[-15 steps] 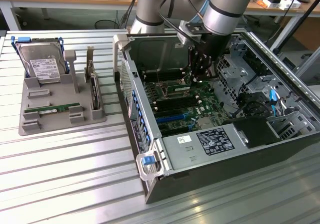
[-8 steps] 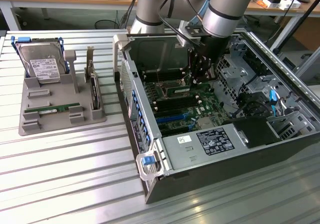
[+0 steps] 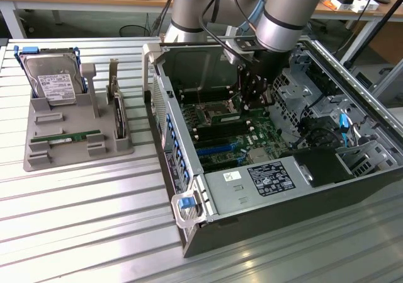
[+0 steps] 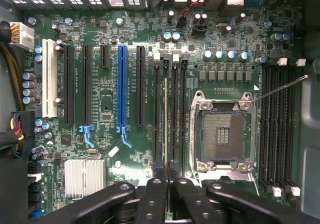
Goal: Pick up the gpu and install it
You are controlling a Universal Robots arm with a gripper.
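Observation:
My gripper (image 3: pixel 255 97) reaches down inside the open computer case (image 3: pixel 302 176), above the motherboard (image 3: pixel 233 138). In the wrist view the gripper (image 4: pixel 166 178) is shut on a memory module (image 4: pixel 166 119), a thin stick seen edge-on as a pale narrow line. The stick hangs lengthwise over the group of black slots (image 4: pixel 175 109) beside the CPU socket (image 4: pixel 222 131), in line with the second slot. Whether it touches the slot I cannot tell. A similar green stick (image 3: pixel 66 136) stands on its long edge in the grey holder (image 3: pixel 75 154) at the exterior view's left.
On the grey holder stand a silver hard drive in blue rails (image 3: pixel 53 81) and an upright dark card with a metal bracket (image 3: pixel 118 116). The case's side wall (image 3: pixel 167 125) rises between holder and motherboard. A blue slot (image 4: pixel 122 84) and a heat sink (image 4: pixel 85 176) lie near the black slots.

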